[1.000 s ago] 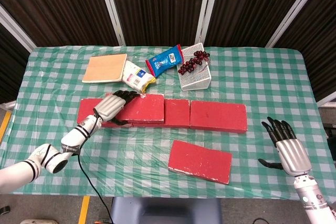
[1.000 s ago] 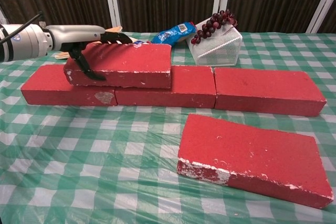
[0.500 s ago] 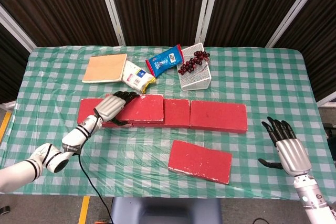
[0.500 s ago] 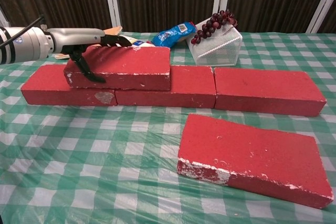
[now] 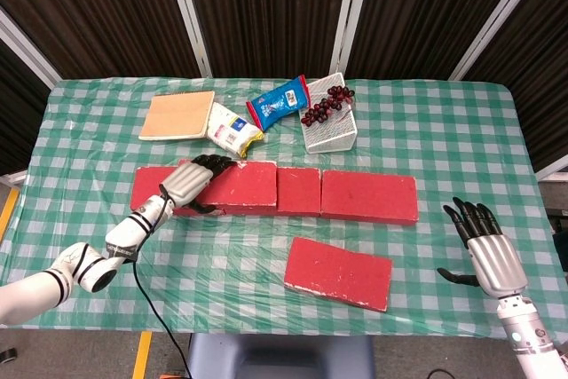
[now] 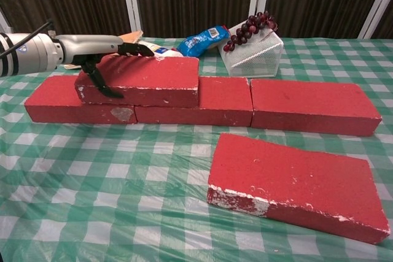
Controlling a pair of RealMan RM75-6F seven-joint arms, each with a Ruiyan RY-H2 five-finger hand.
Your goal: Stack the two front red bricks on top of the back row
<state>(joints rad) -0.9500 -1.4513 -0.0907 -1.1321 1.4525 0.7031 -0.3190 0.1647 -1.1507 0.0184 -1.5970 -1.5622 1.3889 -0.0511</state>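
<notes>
Left hand (image 6: pixel 98 50) fingers wrapped over the top brick's (image 6: pixel 142 79) left end, thumb on its front face. Brick sits on the back row (image 6: pixel 202 105) toward the table's left edge; settle it flat and square before letting go. Second brick (image 5: pixel 338 272) lies near the front edge. Right hand (image 5: pixel 484 250) spread, holding nothing.

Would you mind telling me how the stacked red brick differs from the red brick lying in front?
The stacked brick sits level on the back row; the front brick lies alone on the tablecloth, apparently tilted. The left hand grips the stacked brick; nothing touches the front brick. Both are red with chipped white edges.
</notes>
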